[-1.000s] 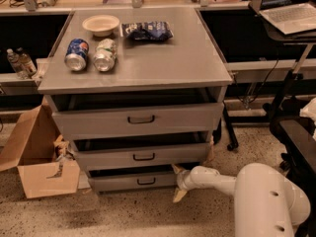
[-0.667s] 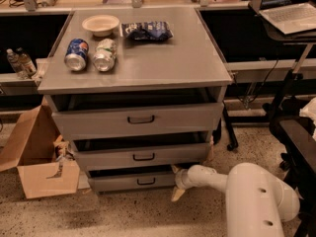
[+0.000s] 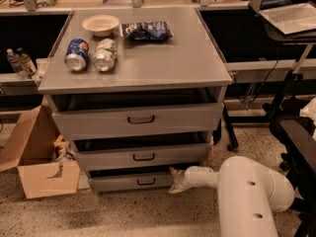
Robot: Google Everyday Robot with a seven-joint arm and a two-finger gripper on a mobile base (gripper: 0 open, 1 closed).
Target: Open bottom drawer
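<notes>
The bottom drawer (image 3: 123, 181) is the slim grey front with a small black centre pull (image 3: 146, 181), lowest of three stacked drawers in the grey cabinet. It stands pulled out a little, with a dark gap above it. My gripper (image 3: 174, 180) reaches in from the lower right on a white arm (image 3: 237, 191) and sits at the right end of the bottom drawer front, just right of the pull.
The top drawer (image 3: 140, 118) and middle drawer (image 3: 143, 156) also stand slightly out. Two cans (image 3: 91, 55), a bowl (image 3: 100, 23) and a chip bag (image 3: 146, 30) lie on the cabinet top. An open cardboard box (image 3: 37, 154) is at left, a desk frame (image 3: 291, 112) at right.
The arm has moved only slightly further left in the view. The gripper stays at the right end of the bottom drawer front.
</notes>
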